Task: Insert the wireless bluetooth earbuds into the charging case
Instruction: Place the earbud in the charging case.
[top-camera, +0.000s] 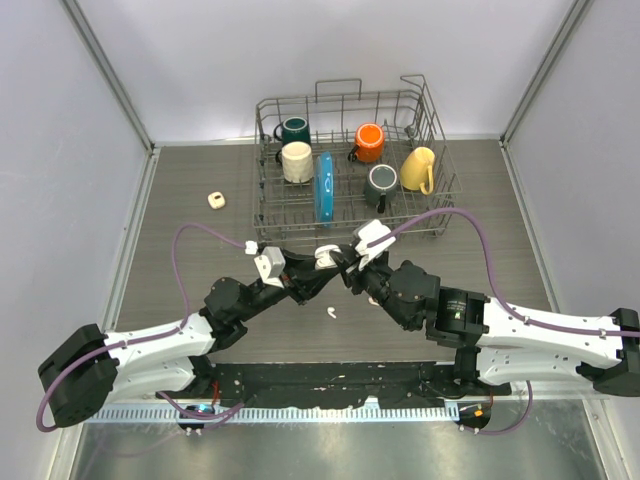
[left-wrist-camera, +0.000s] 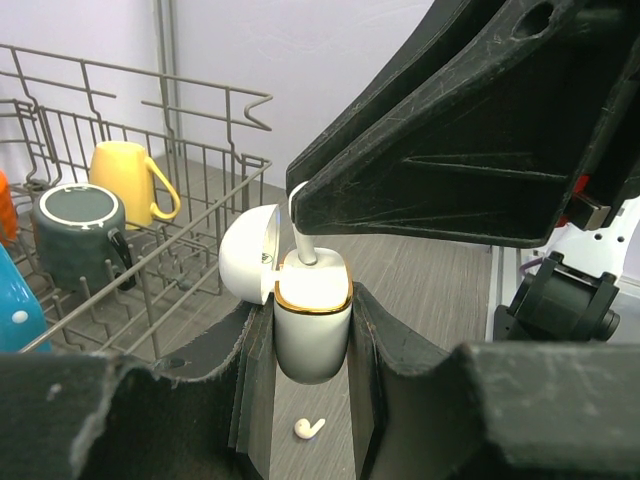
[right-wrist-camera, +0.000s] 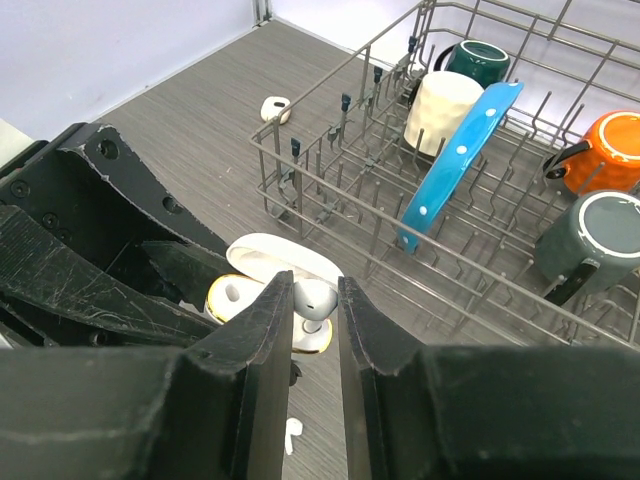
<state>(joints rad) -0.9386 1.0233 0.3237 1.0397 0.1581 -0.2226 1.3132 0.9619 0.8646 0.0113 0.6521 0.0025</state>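
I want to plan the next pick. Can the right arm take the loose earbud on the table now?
Probably not yet: the right gripper is shut on another earbud at the charging case.

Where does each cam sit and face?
Top external: above and behind the robot, looking down on the table; both arms show.
Left wrist: looks along the left pincer, shut on the charging case; own fingers show.
Right wrist: looks along the right pincer, shut on an earbud at the open case; own fingers show.
Both wrist views share case, earbud, dish rack.
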